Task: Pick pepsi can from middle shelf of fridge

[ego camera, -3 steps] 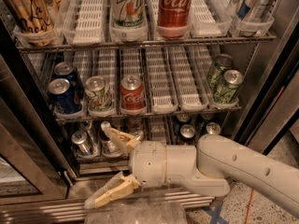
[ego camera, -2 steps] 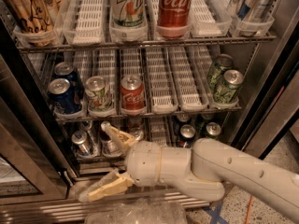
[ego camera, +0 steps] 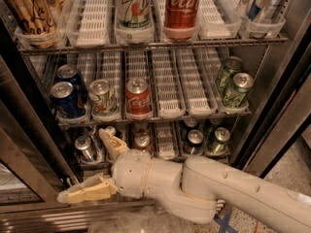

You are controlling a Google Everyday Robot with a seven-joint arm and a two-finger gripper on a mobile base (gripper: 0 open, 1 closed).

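Two dark blue pepsi cans stand one behind the other in the leftmost lane of the middle shelf (ego camera: pixel 170 114) of the fridge (ego camera: pixel 272 96); the front pepsi can (ego camera: pixel 65 100) is at the shelf's edge and the second (ego camera: pixel 70 77) is just behind it. My gripper (ego camera: pixel 87 164) hangs below that shelf, in front of the bottom tier at lower left. It is open, one tan finger (ego camera: pixel 111 141) pointing up toward the shelf edge and the other (ego camera: pixel 85 192) reaching left near the fridge base. Nothing is between them.
On the middle shelf a white-and-green can (ego camera: pixel 103 97) and a red Coca-Cola can (ego camera: pixel 138 97) stand right of the pepsi cans, with two green cans (ego camera: pixel 233 86) at far right. Tall cans stand in some lanes of the top shelf. Several cans sit on the bottom tier. The fridge's frame (ego camera: pixel 22 144) flanks the left.
My gripper and arm have shifted a little to the left and stayed open; the cans have not moved.
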